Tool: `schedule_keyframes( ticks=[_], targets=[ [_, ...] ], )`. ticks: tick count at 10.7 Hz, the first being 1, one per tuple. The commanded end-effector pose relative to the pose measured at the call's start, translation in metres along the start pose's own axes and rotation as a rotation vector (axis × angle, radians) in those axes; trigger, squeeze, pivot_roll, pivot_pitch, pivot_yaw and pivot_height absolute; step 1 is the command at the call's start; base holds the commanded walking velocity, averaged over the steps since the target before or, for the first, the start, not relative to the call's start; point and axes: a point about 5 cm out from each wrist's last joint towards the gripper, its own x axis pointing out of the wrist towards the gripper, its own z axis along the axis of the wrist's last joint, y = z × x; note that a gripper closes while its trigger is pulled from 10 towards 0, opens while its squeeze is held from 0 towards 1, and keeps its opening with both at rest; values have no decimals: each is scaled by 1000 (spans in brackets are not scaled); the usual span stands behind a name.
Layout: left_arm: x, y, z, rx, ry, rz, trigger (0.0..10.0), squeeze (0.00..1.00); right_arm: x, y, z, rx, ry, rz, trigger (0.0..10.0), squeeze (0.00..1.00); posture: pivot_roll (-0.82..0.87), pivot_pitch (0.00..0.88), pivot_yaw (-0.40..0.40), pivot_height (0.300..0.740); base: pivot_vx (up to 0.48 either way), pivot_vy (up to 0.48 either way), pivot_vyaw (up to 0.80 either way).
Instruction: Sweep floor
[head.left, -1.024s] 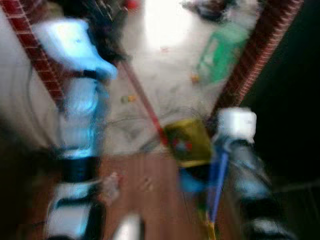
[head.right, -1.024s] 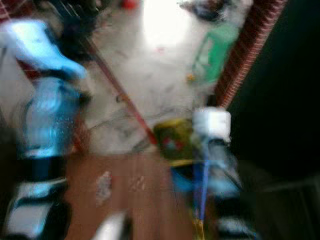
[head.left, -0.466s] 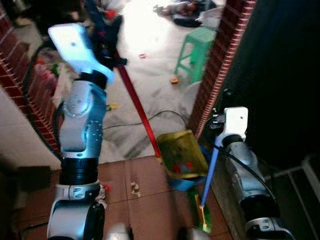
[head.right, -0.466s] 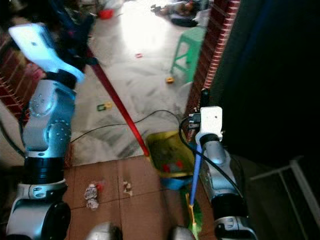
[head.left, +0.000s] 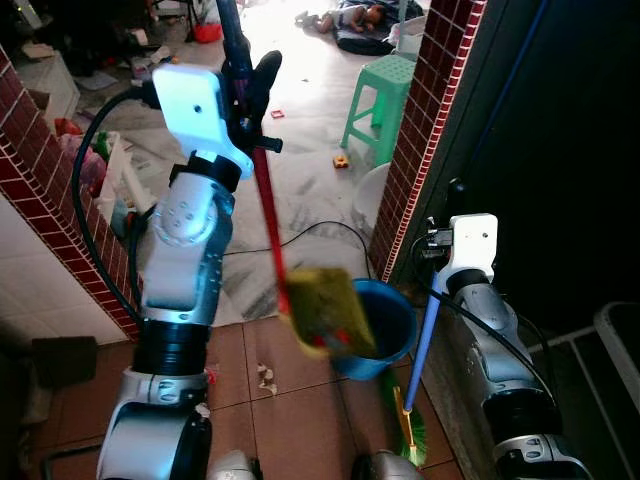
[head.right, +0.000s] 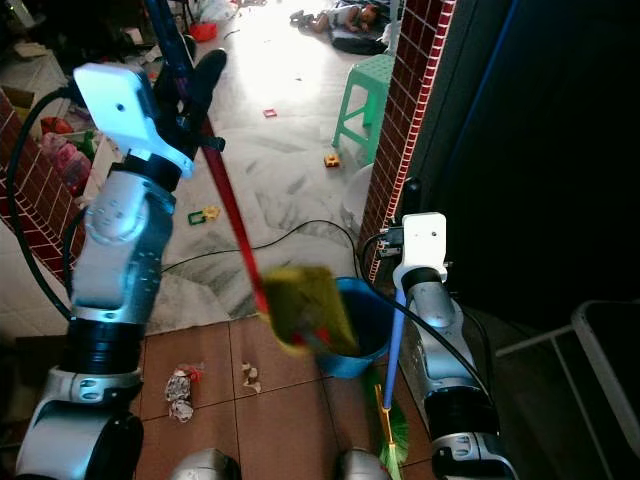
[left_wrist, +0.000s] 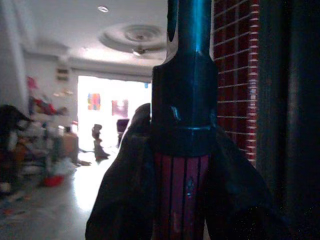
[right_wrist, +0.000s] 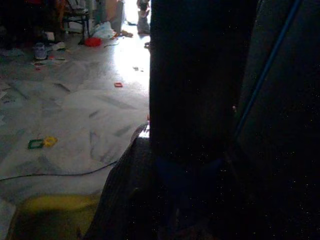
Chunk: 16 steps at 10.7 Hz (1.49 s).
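My left gripper is raised high and shut on the dark upper grip of a long red handle. In the left wrist view the fingers clamp that handle. At its lower end a yellow dustpan hangs tilted and blurred at the rim of a blue bucket. My right gripper is shut on the broom's blue stick, beside the brick pillar. The green broom head rests on the brown tiles. Crumpled litter and small scraps lie on the tiles.
A red brick pillar and a dark doorway stand on the right, a brick wall on the left. A green stool, small toys and a black cable sit on the marble floor beyond. A white rack is lower right.
The view has steadied after heavy blur. My left arm has swung right, and the dustpan has gone from over the bucket to its left rim.
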Motion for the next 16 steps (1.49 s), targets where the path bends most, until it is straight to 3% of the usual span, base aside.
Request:
schedule_keyframes(
  ticks=[1, 3, 4, 6, 9, 11, 13, 15, 16],
  targets=[
    [8, -11, 17, 15, -117, -17, 10000, 0, 1, 1, 2, -12, -1, 10, 10000, 0, -28, 0, -21, 740, 0, 0, 0],
    [13, -35, 9, 8, -142, -59, 10000, 0, 1, 1, 3, -14, -3, 13, 10000, 0, -45, 0, -19, 740, 0, 0, 0],
    [13, -55, 6, 8, -158, -133, 10000, 0, 0, 1, 4, -14, -5, 14, 10000, 0, -47, 0, -19, 740, 0, 0, 0],
    [11, -77, 1, 30, -169, -228, 10000, 0, -1, 0, 3, -13, -4, 13, 10000, 0, -50, 0, -17, 740, 0, 0, 0],
    [-4, -113, -7, 132, -247, -475, 10000, 0, -2, 2, 4, -6, -7, 16, 10000, 0, -49, 0, -11, 740, 0, 0, 0],
    [-15, -141, -3, 108, -301, -663, 10000, 0, -2, 3, 5, -4, -8, 21, 10000, 0, -49, 0, -15, 740, 0, 0, 0],
    [-26, -160, -6, 49, -273, -826, 10000, 0, 0, 4, 6, -5, -11, 26, 10000, 0, -50, 0, -16, 740, 0, 0, 0],
    [-31, -170, -3, 12, -268, -935, 10000, 0, 1, 5, 7, -5, -17, 32, 10000, 0, -46, 0, -20, 740, 0, 0, 0],
    [-35, -177, -1, 43, -271, -1056, 10000, 0, 2, 5, 7, -8, -18, 38, 10000, 0, -47, 0, -30, 740, 0, 0, 0]
  ],
)
